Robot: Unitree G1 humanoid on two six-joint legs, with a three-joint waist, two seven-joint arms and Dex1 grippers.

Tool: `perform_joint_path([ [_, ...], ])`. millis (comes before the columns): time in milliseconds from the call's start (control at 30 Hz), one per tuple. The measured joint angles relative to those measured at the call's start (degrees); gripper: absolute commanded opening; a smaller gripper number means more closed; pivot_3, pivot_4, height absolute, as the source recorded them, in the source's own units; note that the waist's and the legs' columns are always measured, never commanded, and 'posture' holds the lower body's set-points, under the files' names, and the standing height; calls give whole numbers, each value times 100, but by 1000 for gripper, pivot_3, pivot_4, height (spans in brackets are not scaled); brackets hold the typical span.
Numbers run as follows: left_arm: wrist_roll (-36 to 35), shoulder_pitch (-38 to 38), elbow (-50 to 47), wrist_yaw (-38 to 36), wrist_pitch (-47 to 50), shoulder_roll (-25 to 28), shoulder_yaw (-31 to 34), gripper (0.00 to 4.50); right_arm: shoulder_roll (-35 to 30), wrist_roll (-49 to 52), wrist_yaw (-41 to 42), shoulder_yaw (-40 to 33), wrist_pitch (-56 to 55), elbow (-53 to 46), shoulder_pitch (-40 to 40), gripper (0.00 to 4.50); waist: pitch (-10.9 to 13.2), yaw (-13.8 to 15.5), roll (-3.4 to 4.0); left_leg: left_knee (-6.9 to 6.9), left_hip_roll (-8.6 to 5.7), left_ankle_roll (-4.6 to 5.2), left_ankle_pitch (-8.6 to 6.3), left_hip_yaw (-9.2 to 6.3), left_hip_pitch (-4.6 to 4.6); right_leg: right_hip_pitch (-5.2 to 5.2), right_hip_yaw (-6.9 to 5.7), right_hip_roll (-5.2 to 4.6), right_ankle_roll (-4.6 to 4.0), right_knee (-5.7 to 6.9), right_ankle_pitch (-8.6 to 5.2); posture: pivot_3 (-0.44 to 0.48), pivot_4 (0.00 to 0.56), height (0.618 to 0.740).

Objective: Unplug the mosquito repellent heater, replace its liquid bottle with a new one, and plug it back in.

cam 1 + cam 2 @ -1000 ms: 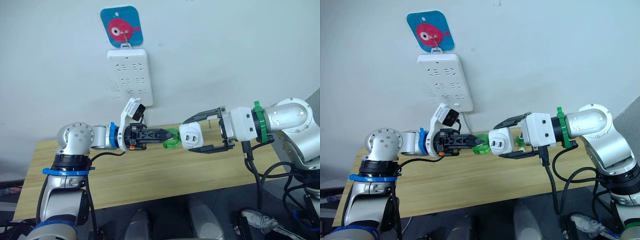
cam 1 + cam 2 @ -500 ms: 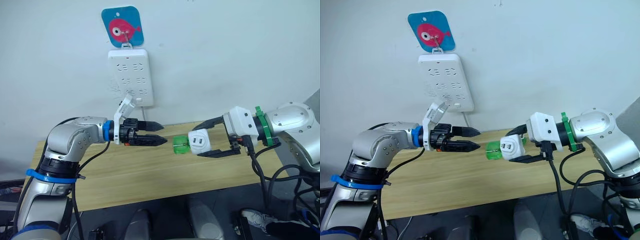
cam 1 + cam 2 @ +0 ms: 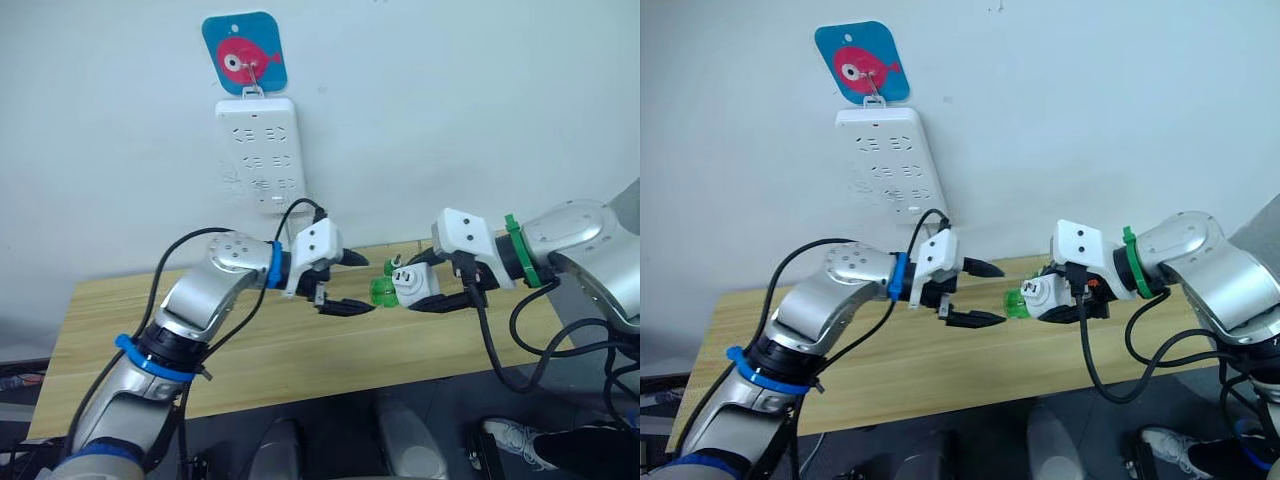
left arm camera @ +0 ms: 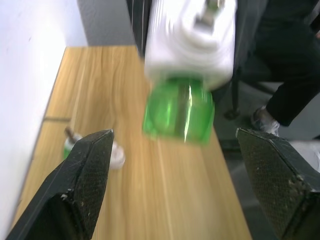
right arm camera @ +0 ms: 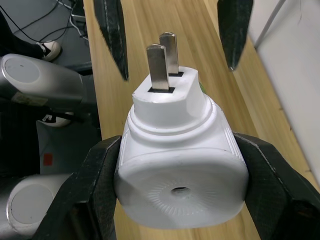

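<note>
**Heater held in mid-air between 2 grippers**

Left eye view: the right gripper (image 3: 432,287) is clamped on the mosquito repellent heater (image 3: 413,286) above the wooden table (image 3: 120,330), far from any edge. Its green bottle (image 3: 382,291) points toward the left gripper (image 3: 352,283), so the long axis runs roughly sideways between the 2 arms. The left gripper's fingers are spread apart with nothing between them, their tips just short of the bottle. The power strip (image 3: 260,153) hangs on the wall under a fish sign (image 3: 244,53), well above both arms.

Right eye view: the heater's body is only partly hidden by the right gripper's fingers.

Left wrist view: the heater and bottle are blurred and the heater's top is cut off. A second small bottle (image 4: 73,146) lies on the table near the wall, half hidden behind 1 finger (image 4: 82,175).

Right wrist view: the 2 metal prongs (image 5: 163,59) point up in the picture; the round vent hole (image 5: 180,190) faces the camera.
</note>
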Motion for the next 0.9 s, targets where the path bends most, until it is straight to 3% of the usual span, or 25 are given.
perform_joint_path([
  [600, 303, -89, 522, -635, -457, -227, -436, 4148, 237, 123, 16, 88, 382, 21, -110, 2987, -1, 1, 0, 0, -1, -2, 1, -1, 0, 0, 0, -1, 0, 1, 0, -235, 155, 734],
  [733, 347, -127, 636, -621, -459, -347, -438, 3276, 238, 175, 22, 88, 405, 15, -188, 2987, -1, 2, 1, 1, -1, -2, 1, -1, 0, 0, -1, -1, 0, 1, 0, -237, 156, 734],
  [833, 360, -182, 672, -615, -447, -411, -437, 2350, 237, 231, 37, 87, 412, -28, -205, 2987, -1, -3, 0, 1, -1, -2, 1, -1, 0, 0, -1, -1, 0, 1, 0, -237, 156, 734],
  [900, 370, -183, 672, -627, -449, -411, -437, 2253, 236, 255, 37, 87, 422, -28, -205, 2987, -1, -6, 0, 1, 0, -2, 1, -1, 0, 0, -1, 0, 0, 1, 0, -237, 156, 734],
])
